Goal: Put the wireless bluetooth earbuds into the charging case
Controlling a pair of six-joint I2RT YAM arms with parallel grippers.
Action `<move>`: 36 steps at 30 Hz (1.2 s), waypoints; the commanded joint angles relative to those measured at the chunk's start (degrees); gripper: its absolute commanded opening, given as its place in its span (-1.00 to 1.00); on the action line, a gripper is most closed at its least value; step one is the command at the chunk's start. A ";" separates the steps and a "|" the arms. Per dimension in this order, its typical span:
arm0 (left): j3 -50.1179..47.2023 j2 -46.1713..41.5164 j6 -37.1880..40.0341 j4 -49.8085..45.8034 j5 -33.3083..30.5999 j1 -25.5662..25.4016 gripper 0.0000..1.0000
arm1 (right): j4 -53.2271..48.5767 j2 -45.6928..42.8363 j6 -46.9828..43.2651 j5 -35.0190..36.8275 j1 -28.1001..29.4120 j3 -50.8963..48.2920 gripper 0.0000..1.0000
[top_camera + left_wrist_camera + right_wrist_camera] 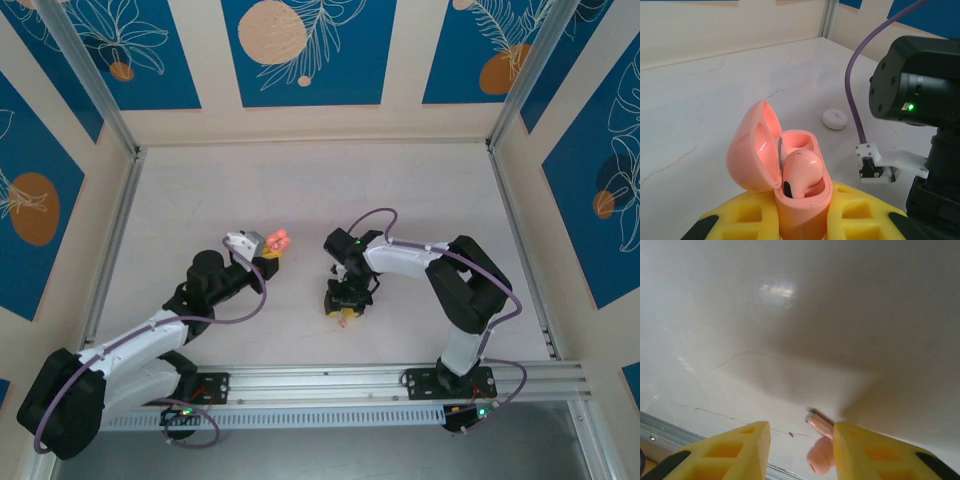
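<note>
Top external view: two black-and-white robot arms reach over a pale, glossy worktop (300,180) marked with faint hairline cracks. Patterned blue and cream panels wall it in.

There is one smooth, glossy, coral-pink plastic charging case (278,240), a rounded box with a hinged lid. It sits left of centre, clamped upright in the left gripper (272,248). In the left wrist view, two chunky yellow fingers (740,215) with square hollows press against the case's lower body (802,200). The lid (752,150) stands open, swung to the left, and its paler, shiny inside shows. The case has two wells. The nearer one holds a rounded pink earbud (801,172) with a dark patch on its side, and the farther well (795,142) has nothing in it.

There are two earbuds in all. The second pink earbud (346,318) is right of centre, at the near side of the worktop, under the downward-pointing right gripper (345,300). In the right wrist view, that gripper's two yellow fingers (740,450) stand well apart. The earbud (821,452), a bulbous head on a short stem, lies just beside the inner face of the right-hand finger and is not clamped. Whether it touches that finger cannot be told.

One small white round disc (835,119), smooth and slightly domed, lies on the worktop beyond the case.
</note>
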 commanded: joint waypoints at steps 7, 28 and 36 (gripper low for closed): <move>-1.52 -2.01 -0.23 -0.95 -1.06 -0.22 -0.66 | -1.25 2.94 -3.05 -4.89 2.18 2.28 -0.26; -1.89 -4.69 -0.24 -2.40 -1.79 -0.29 -0.66 | -7.33 -9.20 9.04 -2.64 3.64 0.05 -0.28; -1.76 -4.17 -0.53 -2.14 -1.30 -0.27 -0.66 | 0.53 -12.12 17.63 -7.09 3.29 -9.97 -0.27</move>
